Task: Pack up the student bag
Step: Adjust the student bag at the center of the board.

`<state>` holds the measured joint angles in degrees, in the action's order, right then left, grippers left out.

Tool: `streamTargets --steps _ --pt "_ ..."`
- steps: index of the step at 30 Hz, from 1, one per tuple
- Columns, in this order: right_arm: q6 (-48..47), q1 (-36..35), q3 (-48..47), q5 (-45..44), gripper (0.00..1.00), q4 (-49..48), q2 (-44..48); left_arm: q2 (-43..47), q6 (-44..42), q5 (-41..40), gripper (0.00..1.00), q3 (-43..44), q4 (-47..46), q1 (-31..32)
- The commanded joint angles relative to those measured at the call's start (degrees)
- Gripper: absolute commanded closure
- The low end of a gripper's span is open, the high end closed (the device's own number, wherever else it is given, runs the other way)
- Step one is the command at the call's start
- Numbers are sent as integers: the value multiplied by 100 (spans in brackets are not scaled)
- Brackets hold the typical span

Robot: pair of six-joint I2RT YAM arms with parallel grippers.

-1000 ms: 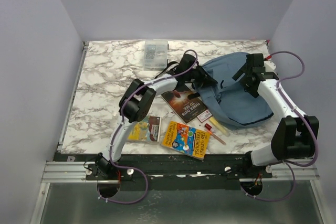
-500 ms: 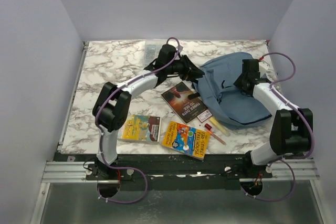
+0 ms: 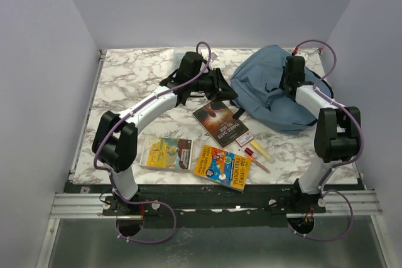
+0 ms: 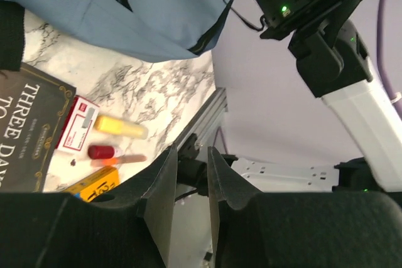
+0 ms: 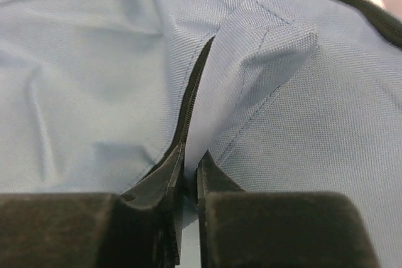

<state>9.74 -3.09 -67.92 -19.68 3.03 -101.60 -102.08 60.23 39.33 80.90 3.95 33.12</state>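
Blue fabric of the bag (image 3: pixel 276 95), lying at the worktop's (image 3: pixel 125 86) far right, is pinched beside the zip in our right hand (image 5: pixel 188 171). Left hand (image 4: pixel 188 183) hangs nearly closed, empty. Next, we judge, comes opening it wide.

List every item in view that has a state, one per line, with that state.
student bag: lying on the table, fabric by a zip pinched by the right gripper
right gripper: shut on a fold of the bag
left gripper: nearly shut, holding nothing
dark book: closed, flat
yellow book: closed, flat
small yellow booklet: closed, flat
red-capped tube: capped, lying down
clear plastic box: mostly hidden behind the left arm
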Motion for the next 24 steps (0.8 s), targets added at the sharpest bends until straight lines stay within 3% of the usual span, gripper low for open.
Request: streamTargets --steps 1,5,9,11,13,15,19,24 --pt "139 -10 -339 43 78 263 79 443 -1207 -145 71 372 1078 -14" --pt "738 1 -377 -180 57 602 -3 638 -1438 -193 70 290 1206 -10" --pt "1148 7 -476 -579 56 887 -85 657 -1445 -67 70 307 1239 -10" --pt "1239 25 -446 -578 62 925 -71 636 -1457 -24 70 327 1232 -8" --pt "1315 45 -358 -476 87 868 -15 634 -1494 -81 70 310 1240 -8" --pt "1322 90 -137 -184 97 562 124 598 -1509 -76 70 329 1275 -8" --pt "1032 185 30 493 99 4 180 601 -1505 -24 70 356 1285 -12" --pt "-163 207 398 932 99 -1136 210 680 -1574 -108 70 346 1295 -10"
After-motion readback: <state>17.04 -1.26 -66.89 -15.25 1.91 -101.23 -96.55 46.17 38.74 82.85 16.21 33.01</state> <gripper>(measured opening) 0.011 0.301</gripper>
